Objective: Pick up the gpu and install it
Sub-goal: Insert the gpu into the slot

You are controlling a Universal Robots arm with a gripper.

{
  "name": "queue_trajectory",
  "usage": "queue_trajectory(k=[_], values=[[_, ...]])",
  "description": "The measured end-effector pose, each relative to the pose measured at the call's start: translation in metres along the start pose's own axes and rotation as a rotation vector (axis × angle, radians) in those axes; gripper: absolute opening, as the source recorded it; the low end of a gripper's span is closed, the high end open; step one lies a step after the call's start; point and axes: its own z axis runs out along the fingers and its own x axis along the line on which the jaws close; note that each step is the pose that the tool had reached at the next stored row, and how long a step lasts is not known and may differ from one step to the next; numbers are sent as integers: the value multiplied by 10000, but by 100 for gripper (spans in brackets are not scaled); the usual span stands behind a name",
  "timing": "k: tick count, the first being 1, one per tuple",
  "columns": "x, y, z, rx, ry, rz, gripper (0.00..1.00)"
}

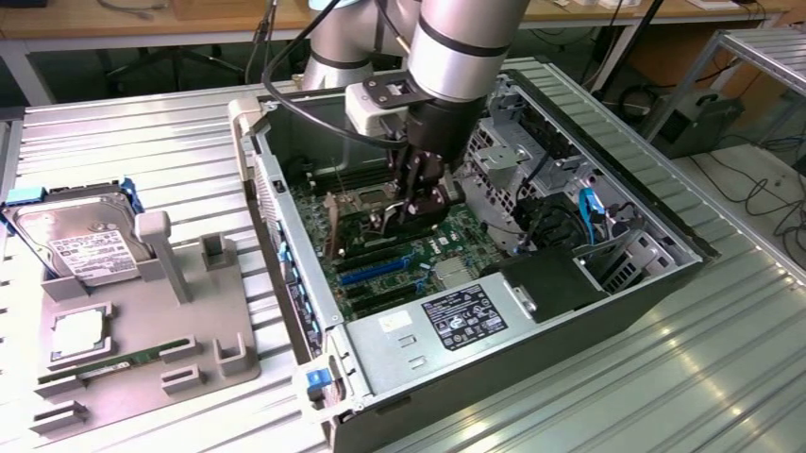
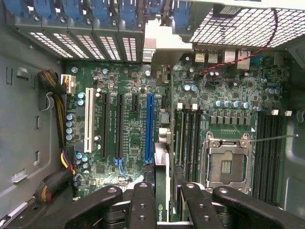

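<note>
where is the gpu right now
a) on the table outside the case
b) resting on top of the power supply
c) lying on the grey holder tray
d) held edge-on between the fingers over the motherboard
d: the wrist view shows the gpu standing edge-on between the gripper's fingers, above the motherboard, beside the blue slot.

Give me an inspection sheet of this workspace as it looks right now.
Surface: ribbed metal table, carrying an open PC case and a grey fixture tray.
Job's things: gpu held edge-on over the motherboard, beside the blue slot.
Clutter: hard drive and RAM stick on the tray.
Grippers: gripper inside the case, shut on the gpu.
Cables: yellow-black wire bundle and red-black wire inside the case.
Surroundings: loose cables on the floor at the exterior view's right.
</note>
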Motion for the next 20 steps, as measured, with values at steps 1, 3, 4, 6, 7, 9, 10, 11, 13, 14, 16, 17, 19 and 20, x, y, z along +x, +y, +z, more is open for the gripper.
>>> queue_trajectory(k=[1,3,4,6,7,9,10,11,13,14,16,17,19,20], values=[[1,3,4,0,0,1,26],[3,9,14,0,0,1,26],[4,12,18,0,0,1,26],[7,20,28,0,0,2,26],[9,24,33,-1,1,1,26],[15,34,43,0,0,1,26],[22,40,47,-1,0,1,26],[41,58,54,1,-1,2,26],[70,81,62,0,0,1,26],[75,87,65,0,1,1,26],[79,102,78,0,0,1,26],[79,116,90,0,0,2,26],[80,130,108,0,0,1,26],[80,136,117,0,0,2,26]])
